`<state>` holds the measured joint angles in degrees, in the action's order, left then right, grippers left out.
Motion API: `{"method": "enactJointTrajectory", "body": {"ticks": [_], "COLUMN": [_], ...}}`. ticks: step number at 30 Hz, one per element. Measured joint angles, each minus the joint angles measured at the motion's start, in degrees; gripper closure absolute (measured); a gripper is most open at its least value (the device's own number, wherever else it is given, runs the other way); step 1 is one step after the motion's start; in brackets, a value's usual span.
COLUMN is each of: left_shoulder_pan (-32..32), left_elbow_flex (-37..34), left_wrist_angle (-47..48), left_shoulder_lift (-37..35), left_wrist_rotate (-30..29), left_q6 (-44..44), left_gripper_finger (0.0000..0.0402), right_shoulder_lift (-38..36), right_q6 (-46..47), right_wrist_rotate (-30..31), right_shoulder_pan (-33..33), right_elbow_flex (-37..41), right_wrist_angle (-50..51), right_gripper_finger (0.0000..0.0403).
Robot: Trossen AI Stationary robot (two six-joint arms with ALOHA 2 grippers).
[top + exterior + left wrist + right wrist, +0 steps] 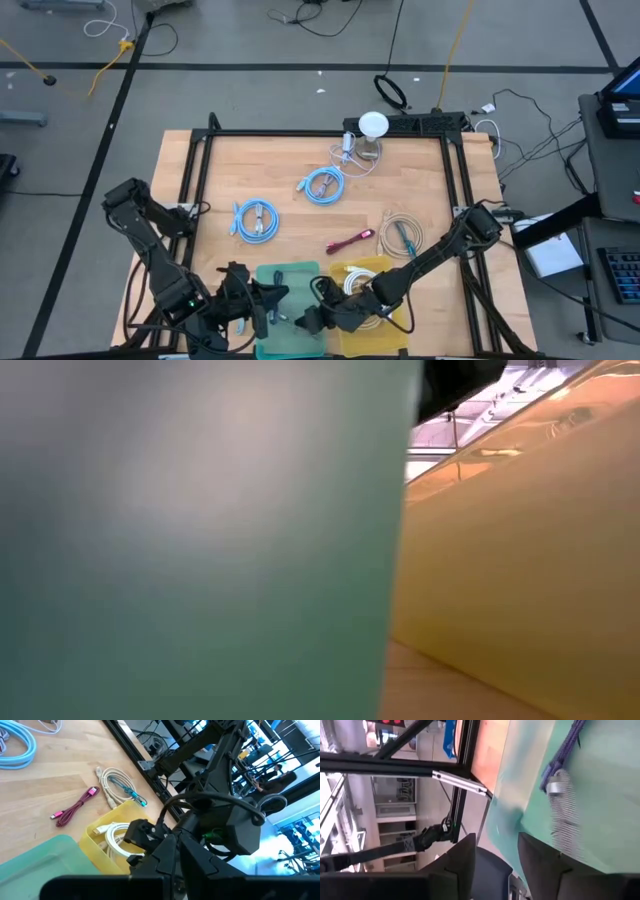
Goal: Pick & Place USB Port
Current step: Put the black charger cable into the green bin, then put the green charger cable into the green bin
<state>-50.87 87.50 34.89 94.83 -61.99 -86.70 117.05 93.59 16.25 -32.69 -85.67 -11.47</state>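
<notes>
Task thing taken to be the purplish USB cable (566,747). It lies loose on the floor of the green bin (290,272) at the near edge of the surface (280,165), its silver plug (553,785) at the free end. Judged light and limp: the cord will sag and trail if lifted by one point, and the sheath looks smooth enough to slide between pads. The plug is the only stiff part, small and hard, so that or the cord just behind it is the best hold; a bunched stretch of cord is second choice. Not fragile, though the plug could catch the bin wall. Right end effector (497,840) hangs over the green bin, fingers parted, gap bare, gripping nothing; the cable sits beyond the tips. Left end effector (262,303) is raised near the same bin; whether it is parted or closed cannot be told, and nothing is seen in it. Count: bins, two, the green one and a yellow bin (385,265) just beside it. Cables, at least seven: the purplish one, one white and one beige cable (358,283) in the yellow bin, two light blue coils (322,185) (255,220), one magenta cable (350,240), one beige coil (400,233), the last four out on the surface. One white round-topped object (372,127) at the far edge.
</notes>
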Motion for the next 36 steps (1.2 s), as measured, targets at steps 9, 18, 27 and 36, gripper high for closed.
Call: {"method": "enactJointTrajectory", "body": {"ticks": [9,18,27,36], "left_shoulder_pan": [0.0,1.0,4.1,10.4], "left_elbow_flex": [0.0,0.0,0.0,0.0], "left_wrist_angle": [0.0,-0.1,1.1,10.3], "left_shoulder_lift": [0.0,0.0,0.0,0.0], "left_wrist_rotate": [1.0,11.4,14.0,23.5], "left_q6": [0.6,4.7,8.4,11.0], "left_gripper_finger": [0.0376,0.0376,0.0376,0.0376], "right_shoulder_lift": [-0.5,-8.0,-22.7,-31.8], "right_q6": [-6.5,-25.9,-37.2,-16.9], "right_wrist_rotate": [-3.8,-16.3,-0.1,3.1], "right_shoulder_pan": [0.7,-1.2,-3.0,1.5], "right_elbow_flex": [0.0,0.0,0.0,7.0], "right_wrist_angle": [-9.9,-2.1,55.9,88.5], "right_gripper_finger": [0.0253,0.0265,0.0277,0.0274]}}
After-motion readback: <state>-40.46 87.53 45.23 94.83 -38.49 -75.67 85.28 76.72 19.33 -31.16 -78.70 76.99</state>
